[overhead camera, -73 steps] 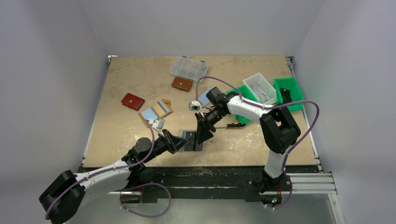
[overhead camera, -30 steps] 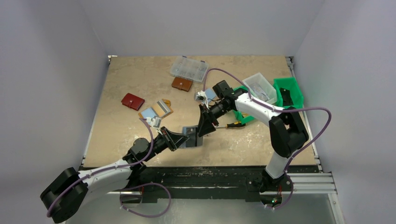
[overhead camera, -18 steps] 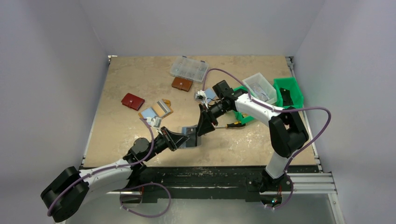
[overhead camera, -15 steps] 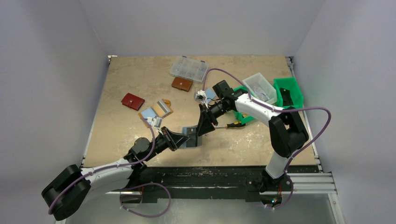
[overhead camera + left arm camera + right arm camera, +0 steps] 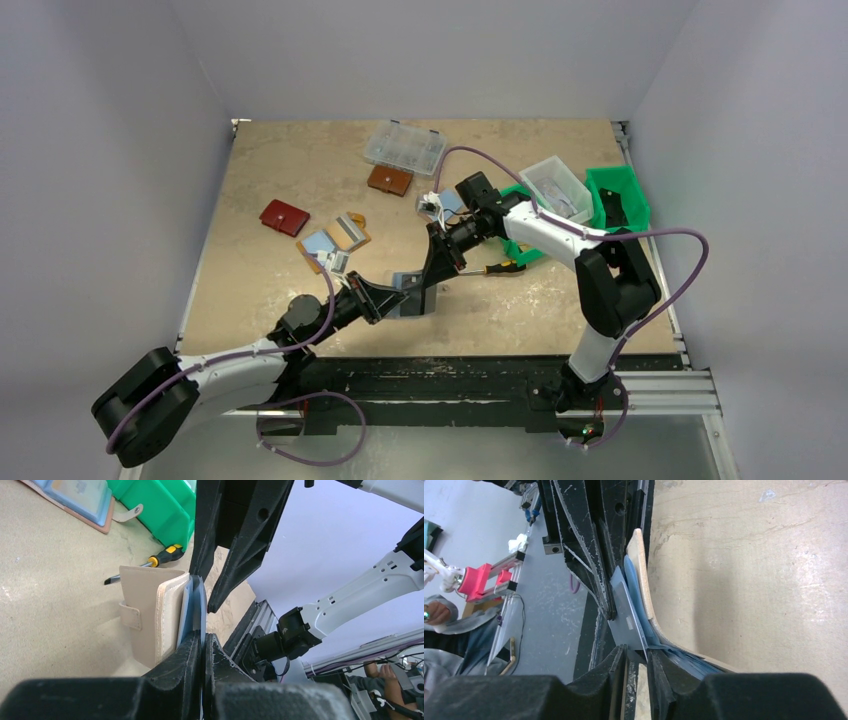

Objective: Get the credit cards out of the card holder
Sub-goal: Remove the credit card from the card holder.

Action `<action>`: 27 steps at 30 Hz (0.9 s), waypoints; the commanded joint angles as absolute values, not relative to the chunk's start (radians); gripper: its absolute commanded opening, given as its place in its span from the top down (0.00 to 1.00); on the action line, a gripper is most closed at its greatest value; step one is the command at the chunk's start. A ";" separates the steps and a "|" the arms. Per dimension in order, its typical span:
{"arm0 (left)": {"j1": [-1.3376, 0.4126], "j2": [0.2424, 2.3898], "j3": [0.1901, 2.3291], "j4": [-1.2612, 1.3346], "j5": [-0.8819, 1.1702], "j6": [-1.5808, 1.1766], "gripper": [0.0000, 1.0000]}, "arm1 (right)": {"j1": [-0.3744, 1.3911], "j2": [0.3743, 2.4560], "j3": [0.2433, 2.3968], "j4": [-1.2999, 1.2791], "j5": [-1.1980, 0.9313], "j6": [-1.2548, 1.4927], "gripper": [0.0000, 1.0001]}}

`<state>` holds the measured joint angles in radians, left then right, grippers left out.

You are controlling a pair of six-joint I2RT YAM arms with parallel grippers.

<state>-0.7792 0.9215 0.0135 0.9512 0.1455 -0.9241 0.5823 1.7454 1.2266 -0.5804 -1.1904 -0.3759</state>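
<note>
The tan card holder [image 5: 150,612] is held upright just above the table, between the two arms [image 5: 410,300]. My left gripper [image 5: 202,636] is shut on its pale blue inner leaf from below. In the right wrist view the tan cover [image 5: 642,580] curves away, with blue pockets and a grey card [image 5: 626,610] sticking out. My right gripper [image 5: 637,652] straddles the lower corner of that card. Its jaws are narrowly open, with a gap still showing. In the top view the right gripper [image 5: 428,287] meets the left gripper [image 5: 392,297] at the holder.
A red wallet [image 5: 284,217], a brown wallet [image 5: 389,180] and an opened wallet [image 5: 335,238] lie to the left and behind. A clear organiser box [image 5: 404,146] sits at the back. Green bins [image 5: 617,197], a white tub [image 5: 556,187] and a screwdriver [image 5: 500,267] are on the right.
The right gripper's jaws have narrowed around the card's corner. Both arms have barely moved in the last second. Before that they raised the holder off the table.
</note>
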 commanded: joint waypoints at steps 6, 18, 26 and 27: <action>-0.779 0.905 0.033 1.048 0.117 -0.932 1.00 | 0.586 1.733 1.221 -0.546 -1.238 -0.341 0.99; -0.778 0.813 0.023 0.941 0.084 -0.935 0.88 | 0.587 1.746 1.224 -0.561 -1.240 -0.361 1.00; -0.778 0.833 0.026 0.939 0.103 -0.942 0.83 | 0.586 1.752 1.226 -0.566 -1.227 -0.370 1.00; -0.778 0.833 0.026 0.938 0.103 -0.942 0.83 | 0.585 1.752 1.226 -0.567 -1.225 -0.372 1.00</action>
